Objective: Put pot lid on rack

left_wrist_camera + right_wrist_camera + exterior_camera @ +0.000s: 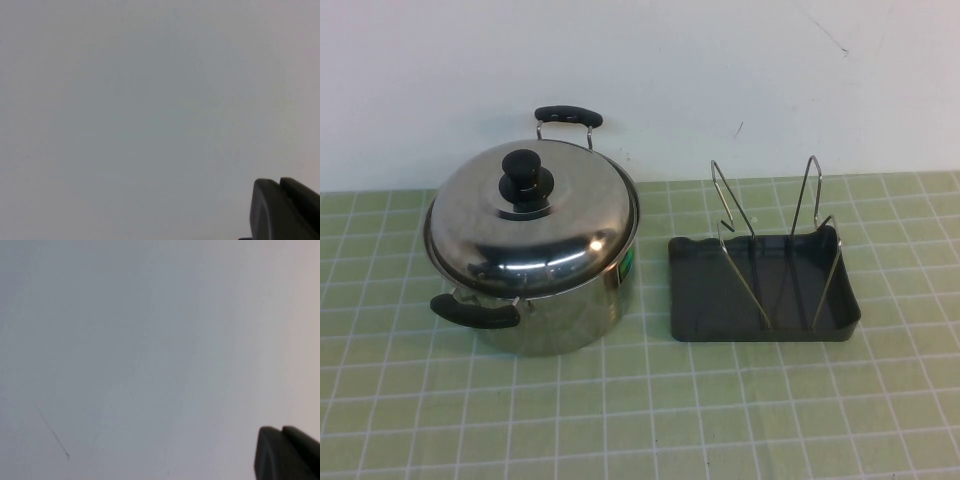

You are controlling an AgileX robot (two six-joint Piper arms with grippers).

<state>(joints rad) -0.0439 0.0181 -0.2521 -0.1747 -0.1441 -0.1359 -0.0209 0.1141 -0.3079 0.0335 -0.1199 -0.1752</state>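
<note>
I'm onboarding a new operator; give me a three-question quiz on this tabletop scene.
1. True or false: the domed shiny steel pot lid already stands in the dark grey wire-upright rack.
2. Which side of the two-handled steel pot is the rack on: robot's left or right?
3. Fill in: the lid's knob is ____.

Key: 1 false, it sits on the pot. 2 right. 3 black. The left gripper and right gripper show only in their wrist views, facing a blank wall.

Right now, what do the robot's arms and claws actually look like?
Little of them shows. Neither arm appears in the high view. Each wrist view catches only a corner of its claw: the left claw and the right claw are both black, matte, with rounded edges, against a pale wall. No cables or markings are visible.
</note>
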